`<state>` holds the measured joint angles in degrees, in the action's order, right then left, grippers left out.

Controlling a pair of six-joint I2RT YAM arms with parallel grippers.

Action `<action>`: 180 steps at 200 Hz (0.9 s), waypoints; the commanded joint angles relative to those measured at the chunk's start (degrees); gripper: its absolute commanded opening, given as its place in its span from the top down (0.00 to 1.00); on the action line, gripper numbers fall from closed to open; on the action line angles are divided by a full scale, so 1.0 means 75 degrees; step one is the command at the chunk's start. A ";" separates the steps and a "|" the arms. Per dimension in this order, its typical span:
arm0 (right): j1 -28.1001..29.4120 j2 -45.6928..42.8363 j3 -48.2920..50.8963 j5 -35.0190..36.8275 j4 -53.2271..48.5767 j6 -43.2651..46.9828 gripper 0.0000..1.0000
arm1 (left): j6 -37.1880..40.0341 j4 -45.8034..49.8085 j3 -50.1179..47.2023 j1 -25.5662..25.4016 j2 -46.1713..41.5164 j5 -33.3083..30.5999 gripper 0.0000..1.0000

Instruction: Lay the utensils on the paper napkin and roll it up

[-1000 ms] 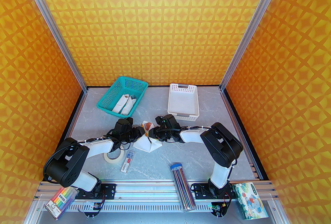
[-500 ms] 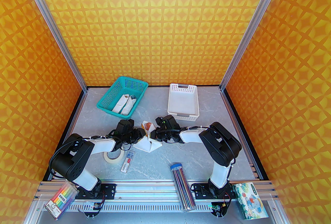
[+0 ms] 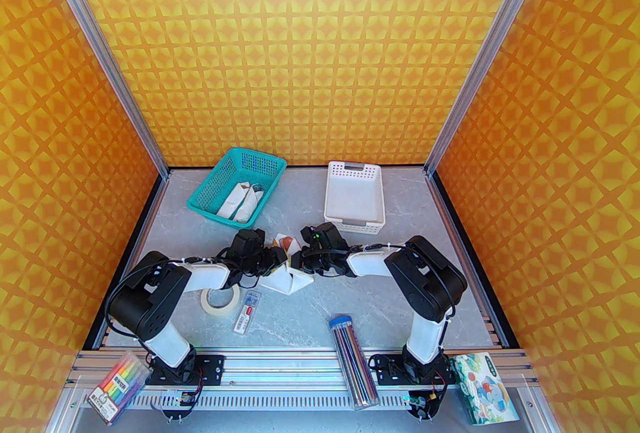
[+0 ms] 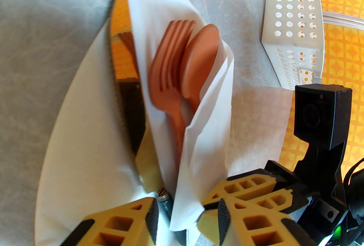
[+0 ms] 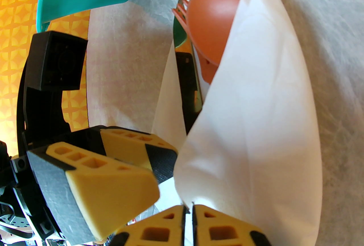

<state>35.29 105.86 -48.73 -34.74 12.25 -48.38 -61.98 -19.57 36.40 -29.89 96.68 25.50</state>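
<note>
Napkin (image 5: 256, 111) loaded, roll half done.
Spoon (image 5: 216, 12), fork (image 4: 167, 68) and knife (image 4: 122, 49) lie inside it near the white tray (image 3: 356, 223); jaws of the right gripper (image 5: 187, 210) pinch its flap, and those of the left gripper (image 4: 179, 219) stand apart.

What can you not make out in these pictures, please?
- Handles of the fork and spoon: left wrist view, covered by a fold of the paper napkin.
- Lower end of the knife: right wrist view, behind the napkin.
- Left tool grip: jaws apart around the fold, but blur hides whether they pinch it.
- White bundles in the teal basket: top view, too small for detail.
</note>
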 commanded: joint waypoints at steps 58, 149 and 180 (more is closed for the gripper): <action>0.0067 0.0182 -0.0030 -0.0078 -0.0014 0.0079 0.87 | -0.0245 -0.0136 0.0218 -0.0186 0.0362 -0.0027 0.65; 0.0064 0.0105 0.0041 -0.0149 0.0240 -0.0077 0.86 | -0.0245 -0.0035 0.0045 -0.0187 0.0339 -0.0235 0.80; 0.0064 0.0048 0.0009 -0.0161 0.0286 -0.0131 0.85 | -0.0234 -0.0059 0.0015 -0.0187 0.0374 -0.0276 0.88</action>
<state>35.29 106.61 -48.73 -34.94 12.78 -48.51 -64.05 -20.38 36.97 -30.92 98.76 24.43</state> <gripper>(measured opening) 0.149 0.145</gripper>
